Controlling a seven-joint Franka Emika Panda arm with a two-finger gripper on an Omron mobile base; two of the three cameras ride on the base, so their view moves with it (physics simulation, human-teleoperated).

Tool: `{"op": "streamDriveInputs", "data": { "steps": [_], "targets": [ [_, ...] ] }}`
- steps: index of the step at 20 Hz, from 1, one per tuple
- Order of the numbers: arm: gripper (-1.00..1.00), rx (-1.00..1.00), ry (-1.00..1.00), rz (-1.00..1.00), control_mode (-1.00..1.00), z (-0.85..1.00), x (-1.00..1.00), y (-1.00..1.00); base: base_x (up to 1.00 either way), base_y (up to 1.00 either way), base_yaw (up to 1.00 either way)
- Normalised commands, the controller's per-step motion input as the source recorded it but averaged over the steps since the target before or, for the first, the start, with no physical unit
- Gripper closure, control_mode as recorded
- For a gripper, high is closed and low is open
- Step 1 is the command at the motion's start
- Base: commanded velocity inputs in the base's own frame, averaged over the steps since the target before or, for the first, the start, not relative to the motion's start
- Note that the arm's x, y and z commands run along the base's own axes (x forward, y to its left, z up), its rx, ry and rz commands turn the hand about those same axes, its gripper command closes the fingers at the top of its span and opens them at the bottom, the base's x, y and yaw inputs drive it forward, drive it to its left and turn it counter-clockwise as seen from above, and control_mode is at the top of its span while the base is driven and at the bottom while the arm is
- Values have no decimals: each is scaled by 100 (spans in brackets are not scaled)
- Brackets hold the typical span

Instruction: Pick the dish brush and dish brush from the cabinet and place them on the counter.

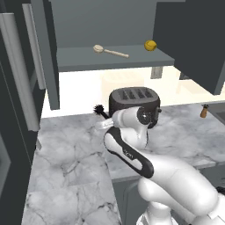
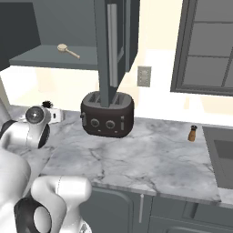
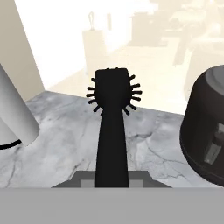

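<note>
Left base view gives you the big picture first: the counter (image 1: pixel 70 176) runs wide and marbled under the open cabinet (image 1: pixel 112 57), and the arm is folded low over it with the hand off to the left of the toaster (image 1: pixel 134 100). That low reach makes sense if you're setting something down, since the toaster hogs the middle and the open marble is on its left.

Cabinet next, since it's the only real container here. Its grey shelf holds the cream-tan dish brush (image 1: pixel 110 51), lying flat with its rounded head to the left, and a small yellow ball (image 1: pixel 150 45) well apart to the right. So one brush is yet to be fetched, by my read.

Out on the counter's far right there's a little brown shaker (image 2: pixel 193 133), well apart from everything else.

Now the small stuff. Hand view shows the black dish brush (image 3: pixel 112 127) running straight out from the camera, spiky head at the far end, handle vanishing between the fingers (image 3: pixel 112 181). They look closed on that handle, though the tips themselves are mostly hidden at the bottom edge, so take that as likely rather than certain. You can see the spiky head poking out beside the wrist, just above the marble, not obviously touching it yet.
</note>
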Motion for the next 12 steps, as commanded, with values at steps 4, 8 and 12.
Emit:
{"op": "streamDriveInputs", "data": {
  "steps": [4,8,12],
  "targets": [
    [100,-5,8,1,-100,-61,14,14,0,0,0],
    [100,-4,8,2,-100,-46,10,6,0,0,0],
    [100,-5,6,1,-100,-34,4,2,0,0,0]
  ]
}}
